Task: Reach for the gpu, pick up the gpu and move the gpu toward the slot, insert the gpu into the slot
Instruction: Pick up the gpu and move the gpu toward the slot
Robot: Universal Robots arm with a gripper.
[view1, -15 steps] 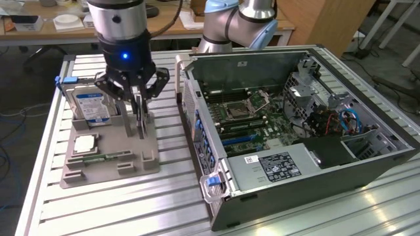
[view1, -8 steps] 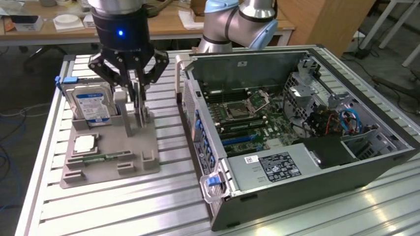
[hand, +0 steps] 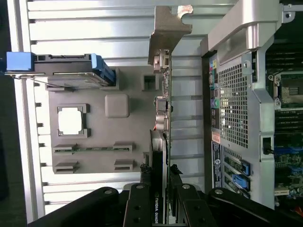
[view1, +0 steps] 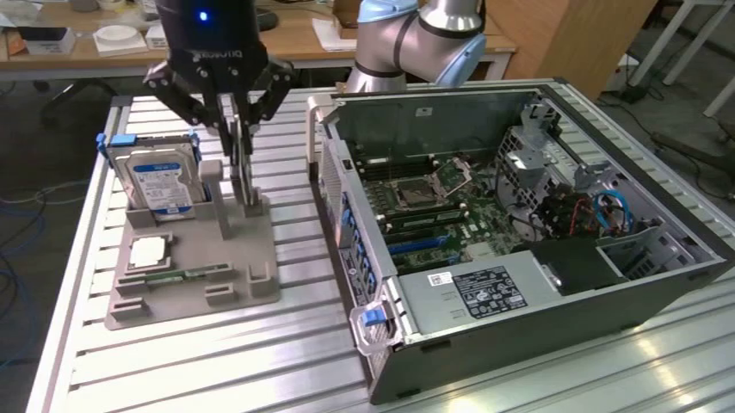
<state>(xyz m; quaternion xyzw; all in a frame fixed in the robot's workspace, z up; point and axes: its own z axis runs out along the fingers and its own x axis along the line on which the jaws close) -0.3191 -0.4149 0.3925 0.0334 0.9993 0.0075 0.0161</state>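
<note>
gpu [view1: 243, 176] pinched edge-on in gripper [view1: 234, 155]

Exterior view: card stands upright over the grey fixture [view1: 195, 297], just to the exterior view's right of the hard drive [view1: 161, 181]. Fingers come down on it from above. It sits close beside the open case [view1: 552, 335].

Wrist view: gpu [hand: 162, 109] runs straight out between the fingers [hand: 137, 203]. Gap is narrow, with the pads pressed on both faces. Silver bracket [hand: 168, 28] is at the far end.

**Gripper [hand: 160, 174] holding the gpu [hand: 161, 113], seen along the card's edge.**
Black fingers [hand: 143, 176] press both faces of the gpu, and its silver bracket [hand: 168, 28] is at the far end. The card stands over the case-side edge of a grey holder [hand: 94, 130], which carries a hard drive [hand: 61, 71], processor [hand: 71, 120] and memory stick [hand: 92, 148]. The computer case [hand: 236, 109] is just beside it.
</note>
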